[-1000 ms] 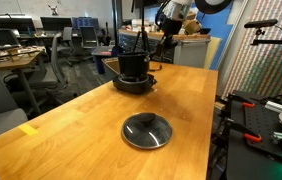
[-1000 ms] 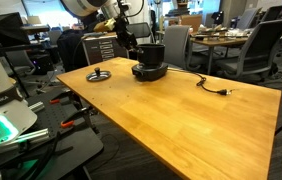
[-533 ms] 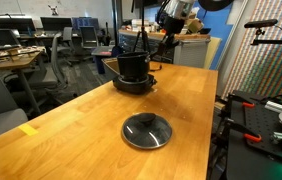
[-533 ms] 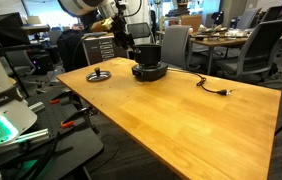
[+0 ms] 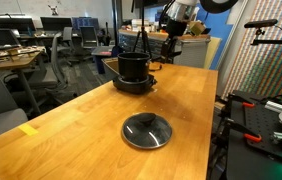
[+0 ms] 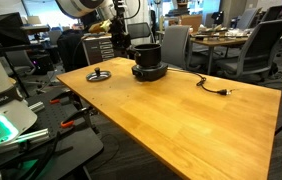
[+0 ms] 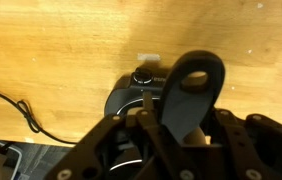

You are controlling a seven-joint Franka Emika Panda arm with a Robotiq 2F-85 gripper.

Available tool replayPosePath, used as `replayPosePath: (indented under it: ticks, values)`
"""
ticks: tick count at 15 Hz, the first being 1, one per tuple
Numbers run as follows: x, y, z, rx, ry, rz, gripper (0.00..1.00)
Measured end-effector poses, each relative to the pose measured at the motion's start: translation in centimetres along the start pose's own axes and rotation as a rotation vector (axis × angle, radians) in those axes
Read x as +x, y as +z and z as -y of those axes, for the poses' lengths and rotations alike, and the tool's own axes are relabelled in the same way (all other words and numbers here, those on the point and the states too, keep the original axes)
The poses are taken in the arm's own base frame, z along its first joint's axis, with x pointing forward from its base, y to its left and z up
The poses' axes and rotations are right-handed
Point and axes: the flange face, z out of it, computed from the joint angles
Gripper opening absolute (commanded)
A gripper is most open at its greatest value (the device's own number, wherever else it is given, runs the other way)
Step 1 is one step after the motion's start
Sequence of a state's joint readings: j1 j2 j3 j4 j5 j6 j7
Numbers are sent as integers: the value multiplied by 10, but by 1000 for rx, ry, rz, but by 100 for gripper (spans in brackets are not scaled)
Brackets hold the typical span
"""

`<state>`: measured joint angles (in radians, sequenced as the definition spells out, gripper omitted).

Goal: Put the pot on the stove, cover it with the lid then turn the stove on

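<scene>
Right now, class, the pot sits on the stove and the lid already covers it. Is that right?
Not quite. The pot does sit on the stove, but the lid does not cover it. The lid lies flat on the wooden table, well apart from the stove. Both exterior views show this.

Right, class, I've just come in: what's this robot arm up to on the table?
The pot sits on the small stove near one end of the wooden table. The arm's end effector is at the pot's long handle; whether it is gripping it cannot be told. The lid lies flat on the table, apart from the pot and untouched. So the pot is in place but not yet covered.
</scene>
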<state>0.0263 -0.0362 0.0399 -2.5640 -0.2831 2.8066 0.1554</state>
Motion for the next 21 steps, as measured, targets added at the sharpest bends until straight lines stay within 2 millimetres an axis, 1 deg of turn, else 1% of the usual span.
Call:
replayPosePath:
  ticks: [1,2,3,4,7,9,10,14,15,16,17,18,21]
  values:
    - [0,-1,0,0,0,-1,71]
    - [0,-2,0,-1,0,-3,45]
    - [0,-4,0,-2,1,-5,46]
    - [0,-5,-1,-2,1,-6,44]
    - [-1,-8,-1,-4,1,-7,18]
    - [-1,-8,-1,-5,1,-5,5]
    - [-2,-8,-1,-5,1,-2,9]
    - [-4,-6,-1,-8,1,17,8]
    - [-4,-6,-1,-9,1,20,47]
    - [-4,-6,-2,-9,1,23,44]
    - [-5,-5,-2,-9,2,24,45]
    - [-5,-5,-2,-6,8,25,50]
    - [-3,-9,-4,3,24,17,75]
